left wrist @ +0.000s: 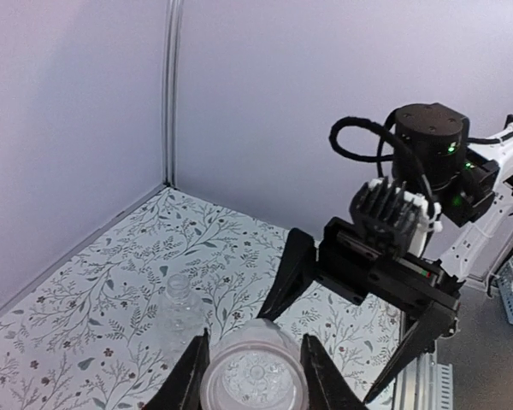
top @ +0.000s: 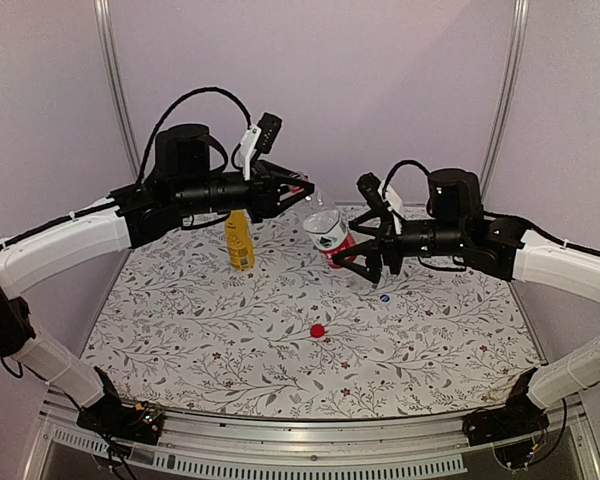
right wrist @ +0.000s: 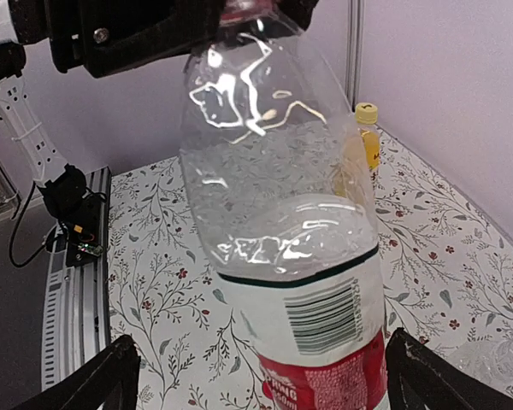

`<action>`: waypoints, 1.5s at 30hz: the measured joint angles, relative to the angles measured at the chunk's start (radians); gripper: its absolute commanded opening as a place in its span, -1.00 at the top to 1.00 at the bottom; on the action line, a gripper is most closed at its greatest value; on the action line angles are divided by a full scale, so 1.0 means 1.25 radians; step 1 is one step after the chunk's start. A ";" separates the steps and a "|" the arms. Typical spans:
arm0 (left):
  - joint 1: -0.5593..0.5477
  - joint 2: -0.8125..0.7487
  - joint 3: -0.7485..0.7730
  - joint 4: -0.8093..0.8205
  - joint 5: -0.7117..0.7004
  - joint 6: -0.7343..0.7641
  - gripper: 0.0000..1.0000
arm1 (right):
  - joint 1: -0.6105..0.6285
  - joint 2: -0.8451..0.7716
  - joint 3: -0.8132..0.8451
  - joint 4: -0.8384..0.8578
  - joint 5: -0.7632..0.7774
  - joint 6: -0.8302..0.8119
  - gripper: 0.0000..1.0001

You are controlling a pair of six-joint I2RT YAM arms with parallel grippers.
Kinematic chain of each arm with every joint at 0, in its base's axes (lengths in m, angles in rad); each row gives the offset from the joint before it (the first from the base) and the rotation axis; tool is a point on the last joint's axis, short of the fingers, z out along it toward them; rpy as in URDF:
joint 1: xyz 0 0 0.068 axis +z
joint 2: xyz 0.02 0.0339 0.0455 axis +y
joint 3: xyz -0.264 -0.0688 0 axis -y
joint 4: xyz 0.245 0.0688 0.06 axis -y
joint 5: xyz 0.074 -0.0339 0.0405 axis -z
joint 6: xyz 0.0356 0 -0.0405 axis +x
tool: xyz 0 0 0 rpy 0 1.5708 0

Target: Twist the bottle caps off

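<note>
Clamps left tool (top: 305, 191) on neck end of clear plastic red-labelled bottle (top: 328, 233), tilted above floral surface (top: 200, 330). Holds right tool (top: 366, 256) spread wide astride its labelled end. Shows small round red plastic cap (top: 317, 330) and blue-white cap (top: 384, 297) loose on surface.

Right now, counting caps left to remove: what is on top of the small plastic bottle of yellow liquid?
The small plastic bottle of yellow liquid carries its round yellow plastic screw cap, seen from the right wrist. From above, the black left arm covers that top.
</note>
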 measured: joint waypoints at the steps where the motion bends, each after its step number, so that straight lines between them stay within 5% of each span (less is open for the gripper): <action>1: 0.001 0.004 0.010 -0.018 -0.025 0.015 1.00 | 0.000 -0.008 0.000 -0.001 0.019 0.002 -0.98; 16: 0.002 0.279 0.161 -0.170 -0.251 0.092 1.00 | -0.023 -0.066 -0.028 -0.005 0.197 0.051 -0.98; 35: 0.005 0.414 0.287 -0.253 -0.297 0.093 0.94 | -0.029 -0.096 -0.084 -0.005 0.231 0.064 -0.98; 45: 0.005 0.417 0.287 -0.244 -0.298 0.093 0.28 | -0.029 -0.099 -0.093 -0.005 0.232 0.065 -0.98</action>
